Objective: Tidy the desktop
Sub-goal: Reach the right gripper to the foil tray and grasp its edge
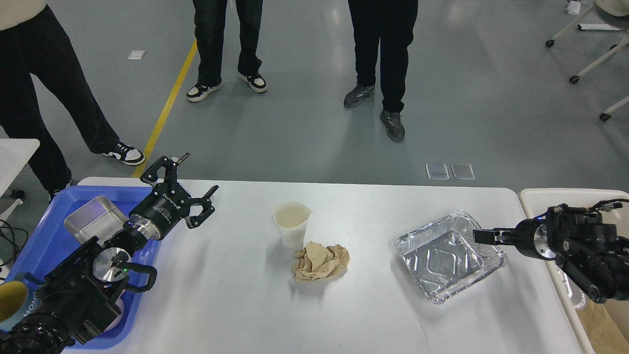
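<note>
The white desktop [236,305] holds a white paper cup [292,224] standing upright, a crumpled brown paper ball [321,261] just in front of it, and an empty foil tray [450,254] to the right. My left gripper [184,188] is open and empty, raised above the desktop's left end beside the blue tray [34,241]. My right gripper [481,236] reaches in from the right over the foil tray's right rim. Its fingers look close together, but it is seen small and dark.
The blue tray holds a steel box [88,219], a pale bowl and a yellow mug [12,300]. A cream bin [597,206] at the right holds another foil tray [572,290] and brown paper. Three people stand beyond the table's far edge.
</note>
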Controlling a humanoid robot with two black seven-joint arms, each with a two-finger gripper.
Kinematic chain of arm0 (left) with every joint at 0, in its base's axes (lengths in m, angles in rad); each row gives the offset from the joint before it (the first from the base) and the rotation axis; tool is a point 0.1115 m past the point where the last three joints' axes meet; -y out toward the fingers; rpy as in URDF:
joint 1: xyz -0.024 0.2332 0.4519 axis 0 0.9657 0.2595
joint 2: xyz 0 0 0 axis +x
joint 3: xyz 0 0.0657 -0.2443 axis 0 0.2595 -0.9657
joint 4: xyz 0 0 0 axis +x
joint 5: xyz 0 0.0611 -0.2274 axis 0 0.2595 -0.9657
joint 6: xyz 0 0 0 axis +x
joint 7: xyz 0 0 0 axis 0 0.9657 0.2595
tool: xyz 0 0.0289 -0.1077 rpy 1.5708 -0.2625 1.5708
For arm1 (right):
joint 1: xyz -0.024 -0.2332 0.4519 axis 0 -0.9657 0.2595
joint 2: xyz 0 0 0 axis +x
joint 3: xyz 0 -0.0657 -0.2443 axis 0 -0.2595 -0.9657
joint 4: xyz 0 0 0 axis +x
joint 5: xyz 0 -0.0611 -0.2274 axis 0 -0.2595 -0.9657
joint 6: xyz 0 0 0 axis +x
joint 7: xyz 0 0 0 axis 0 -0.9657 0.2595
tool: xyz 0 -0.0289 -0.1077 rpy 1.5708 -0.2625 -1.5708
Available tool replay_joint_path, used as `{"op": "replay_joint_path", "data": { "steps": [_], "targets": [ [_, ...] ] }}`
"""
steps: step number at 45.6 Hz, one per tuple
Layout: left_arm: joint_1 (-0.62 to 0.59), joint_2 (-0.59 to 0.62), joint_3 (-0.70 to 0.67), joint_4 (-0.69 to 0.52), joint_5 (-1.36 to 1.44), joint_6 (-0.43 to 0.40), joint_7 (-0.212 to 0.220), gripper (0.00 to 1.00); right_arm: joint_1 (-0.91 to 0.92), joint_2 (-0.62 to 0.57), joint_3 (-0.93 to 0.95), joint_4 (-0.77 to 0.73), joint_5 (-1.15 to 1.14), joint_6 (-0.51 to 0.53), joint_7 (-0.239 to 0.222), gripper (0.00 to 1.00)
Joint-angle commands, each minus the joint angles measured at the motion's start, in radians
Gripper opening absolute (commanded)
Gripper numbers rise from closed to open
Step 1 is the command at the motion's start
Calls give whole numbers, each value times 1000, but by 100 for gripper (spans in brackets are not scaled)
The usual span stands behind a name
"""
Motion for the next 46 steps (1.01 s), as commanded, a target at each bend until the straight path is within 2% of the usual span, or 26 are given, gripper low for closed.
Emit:
{"op": "replay_joint_path", "data": {
  "steps": [1,9,12,21,28,31,40,41,43,46],
  "targets": [
    [2,0,0,0,0,0,-3,96,12,47,-22,-68,1,-41,10,100],
    [2,0,0,0,0,0,-3,96,13,82,-25,-102,1,-61,11,98],
    [2,0,0,0,0,-1,-3,96,12,93,-28,-108,0,-63,11,95],
    [8,0,-2,-1,0,-1,-4,96,19,119,-84,-182,0,-83,19,61],
    [8,-2,-2,-3,0,-1,-6,96,25,131,-114,-211,1,-98,33,51],
    [8,0,-2,-3,0,-1,-7,96,25,133,-122,-212,1,-98,34,40],
    [10,-2,-2,-5,0,-1,-7,96,27,136,-147,-212,3,-98,48,23],
    [10,-2,0,-5,0,-1,-7,96,27,136,-148,-212,3,-95,50,19],
    [10,-2,-2,-5,0,-1,-7,96,28,136,-148,-212,5,-92,57,1],
    [13,0,-2,-5,0,-1,-7,96,38,136,-150,-212,12,-84,63,0]
  ]
}}
